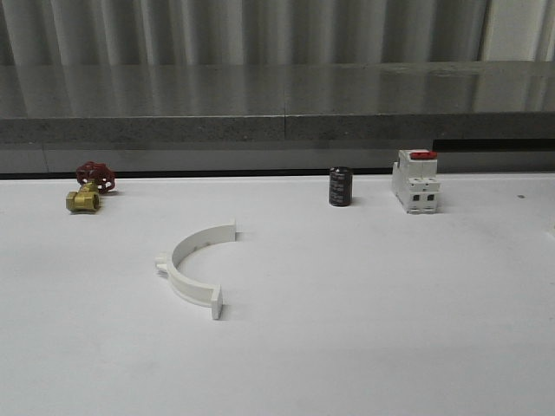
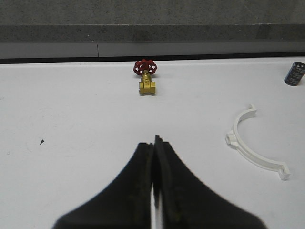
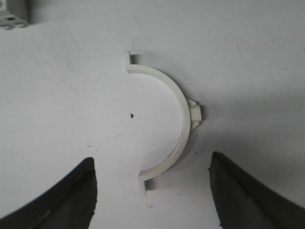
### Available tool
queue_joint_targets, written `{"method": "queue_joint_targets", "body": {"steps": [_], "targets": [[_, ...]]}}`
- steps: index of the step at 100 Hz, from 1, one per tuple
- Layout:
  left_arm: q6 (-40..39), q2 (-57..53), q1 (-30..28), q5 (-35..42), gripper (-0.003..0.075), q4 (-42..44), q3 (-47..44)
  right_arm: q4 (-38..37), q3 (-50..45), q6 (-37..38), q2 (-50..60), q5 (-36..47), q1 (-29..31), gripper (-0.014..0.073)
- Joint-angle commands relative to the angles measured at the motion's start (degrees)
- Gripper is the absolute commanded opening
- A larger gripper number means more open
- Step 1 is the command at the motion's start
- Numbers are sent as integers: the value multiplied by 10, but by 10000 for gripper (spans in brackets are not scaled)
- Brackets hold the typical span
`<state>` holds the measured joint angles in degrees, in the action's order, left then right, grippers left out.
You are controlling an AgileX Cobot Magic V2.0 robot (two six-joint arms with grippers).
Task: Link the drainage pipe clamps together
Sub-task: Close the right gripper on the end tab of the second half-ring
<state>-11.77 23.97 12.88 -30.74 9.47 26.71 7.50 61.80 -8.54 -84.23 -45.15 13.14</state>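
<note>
One white half-ring drainage pipe clamp (image 1: 191, 286) lies flat left of the table's middle, its open side facing right; the left wrist view has it too (image 2: 246, 153). My left gripper (image 2: 155, 140) is shut with nothing in it. It hovers over bare table, left of that clamp and nearer than the valve. A second clamp half (image 3: 179, 100) lies flat under my right gripper (image 3: 151, 160), which is open. The clamp's near end tab lies well below the two dark fingers (image 3: 76, 191), touching neither.
A brass valve with a red handwheel (image 1: 87, 192) (image 2: 147, 78) stands at the back left. A small black cylinder (image 1: 340, 186) (image 2: 294, 72) and a white switch with a red top (image 1: 414, 180) (image 3: 12, 12) stand at the back right. A grey ledge (image 1: 277, 113) bounds the table behind.
</note>
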Motion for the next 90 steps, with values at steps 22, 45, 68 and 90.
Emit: {"method": "queue_joint_targets", "body": {"steps": [22, 45, 68, 90], "targets": [[-1, 3, 3, 41, -21, 1, 16, 0, 60, -43, -130, 31, 10, 510], [-1, 3, 3, 41, -21, 1, 16, -2, 69, -45, -179, 45, 28, 510], [-1, 3, 3, 41, -21, 1, 16, -2, 69, -45, -199, 54, 35, 510], [-1, 3, 3, 41, -21, 1, 16, -2, 69, -45, -217, 60, 35, 510]]}}
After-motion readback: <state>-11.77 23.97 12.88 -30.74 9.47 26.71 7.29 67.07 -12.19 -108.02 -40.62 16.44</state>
